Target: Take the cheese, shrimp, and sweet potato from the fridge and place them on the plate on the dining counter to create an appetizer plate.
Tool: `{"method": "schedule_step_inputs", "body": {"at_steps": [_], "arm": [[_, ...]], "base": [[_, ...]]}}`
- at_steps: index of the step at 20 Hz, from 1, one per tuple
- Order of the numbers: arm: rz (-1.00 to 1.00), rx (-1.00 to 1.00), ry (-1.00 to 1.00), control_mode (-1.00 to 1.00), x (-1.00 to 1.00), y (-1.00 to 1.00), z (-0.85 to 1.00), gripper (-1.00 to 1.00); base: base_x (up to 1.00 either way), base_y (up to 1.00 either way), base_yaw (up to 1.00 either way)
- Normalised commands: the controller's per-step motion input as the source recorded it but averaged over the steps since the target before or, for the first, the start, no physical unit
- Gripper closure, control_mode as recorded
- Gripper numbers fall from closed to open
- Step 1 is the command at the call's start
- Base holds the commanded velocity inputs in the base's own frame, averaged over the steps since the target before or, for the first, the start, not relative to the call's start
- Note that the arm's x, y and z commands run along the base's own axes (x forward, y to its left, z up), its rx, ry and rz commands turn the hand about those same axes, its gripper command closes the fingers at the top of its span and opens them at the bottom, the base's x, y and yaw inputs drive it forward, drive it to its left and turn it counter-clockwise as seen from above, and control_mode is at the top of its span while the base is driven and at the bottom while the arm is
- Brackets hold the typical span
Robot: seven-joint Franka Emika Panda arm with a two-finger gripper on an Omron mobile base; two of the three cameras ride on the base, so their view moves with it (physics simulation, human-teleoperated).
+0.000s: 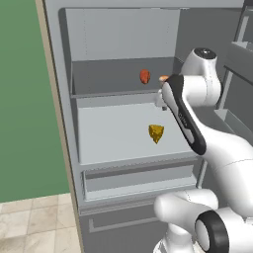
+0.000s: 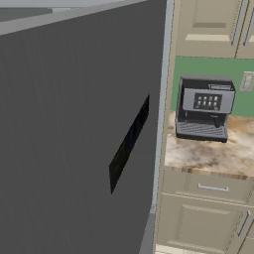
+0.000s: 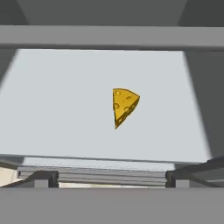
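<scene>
The fridge (image 1: 69,123) stands open in the left base view. A yellow cheese (image 1: 156,133) wedge with holes lies on its middle shelf. On the shelf above sit the reddish sweet potato (image 1: 144,76) and, to its right, the pale shrimp (image 1: 163,78), partly hidden behind my arm. In the hand view the cheese (image 3: 124,106) lies mid-shelf, well ahead of my gripper (image 3: 113,179). The gripper is open with nothing between its fingertips (image 3: 43,178). The plate and the dining counter are out of view.
Drawers (image 1: 138,180) sit below the cheese shelf. A shelf lip (image 3: 109,37) crosses above the cheese in the hand view. In the right base view the dark fridge door (image 2: 74,139) stands close on the left, with a coffee machine (image 2: 205,109) on a stone-topped cabinet counter (image 2: 218,151) beyond.
</scene>
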Motion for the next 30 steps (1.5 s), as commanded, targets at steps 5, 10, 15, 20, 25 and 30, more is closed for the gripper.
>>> {"method": "schedule_step_inputs", "body": {"at_steps": [5,10,15,20,25,30], "arm": [[-0.08,-0.01,-0.07,-1.0,0.0,0.0,0.19,-1.0],[-0.12,0.0,0.0,-1.0,0.06,0.0,0.02,-1.0],[-0.12,0.01,-0.04,-1.0,0.4,-0.01,0.06,-1.0],[-0.04,0.01,0.0,-1.0,0.42,0.0,0.18,-1.0],[-0.01,0.01,0.0,-1.0,0.38,-0.08,0.19,-1.0],[-0.01,0.0,0.0,-1.0,0.38,-0.16,0.05,-1.0]], "base": [[0.0,0.0,0.0],[0.0,0.0,0.0],[0.0,0.0,0.0],[0.0,0.0,0.0],[0.0,0.0,0.0],[0.0,0.0,0.0]]}}
